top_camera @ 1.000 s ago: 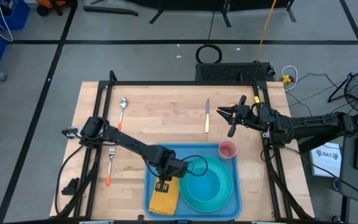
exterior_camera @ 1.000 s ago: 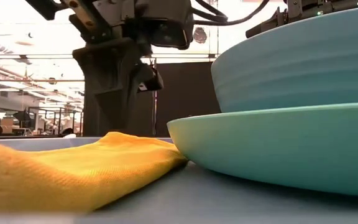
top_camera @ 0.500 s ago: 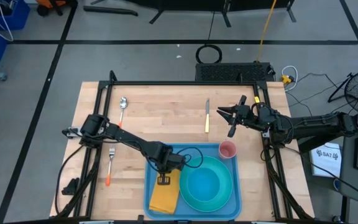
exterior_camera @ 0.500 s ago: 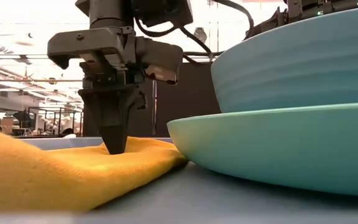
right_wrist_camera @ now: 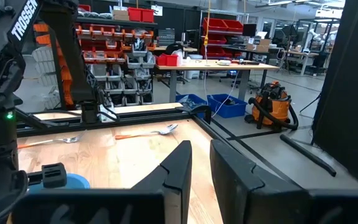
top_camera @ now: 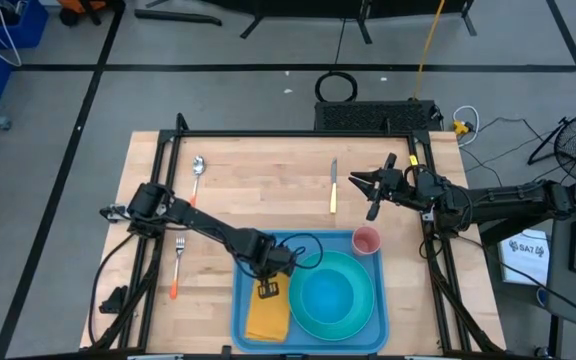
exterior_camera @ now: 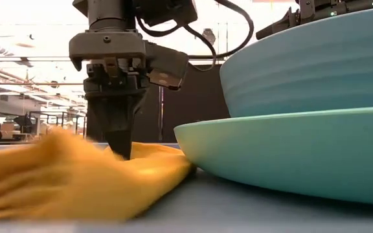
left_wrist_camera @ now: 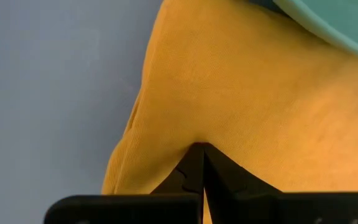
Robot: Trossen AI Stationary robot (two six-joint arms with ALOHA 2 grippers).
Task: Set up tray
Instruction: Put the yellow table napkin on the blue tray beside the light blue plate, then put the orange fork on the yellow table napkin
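Note:
The light-blue tray (top_camera: 328, 238) lies at the table's near edge. On it rest a yellow cloth (top_camera: 266, 318), a teal plate (top_camera: 363, 320) with a bowl (top_camera: 330, 295) on it, and a pink cup (top_camera: 366, 240) in the far right corner. My left gripper (top_camera: 268, 288) stands over the cloth's far part, shut. My right gripper (top_camera: 366, 186) hovers over bare table beyond the cup, with a narrow gap between its fingers (right_wrist_camera: 178, 165). My left gripper (exterior_camera: 124, 150) presses on the yellow cloth (left_wrist_camera: 197, 134) near its far end, with both fingertips together. The fingers come from above, pointing down. The cloth (exterior_camera: 76, 181) lies under the fingertips there, and the rest of it lies slack on the tray floor (left_wrist_camera: 42, 93).
A knife (top_camera: 333, 186) lies on the wood beyond the tray, a spoon (top_camera: 197, 170) at the far left, and a fork with an orange handle (top_camera: 177, 266) left of the tray. The plate's rim (exterior_camera: 283, 152) sits close beside the cloth.
My left gripper has come down onto the cloth, pressed on it and moved a little toward the far edge. The cloth has drawn in narrower and shifted with it. Its near part is in motion now.

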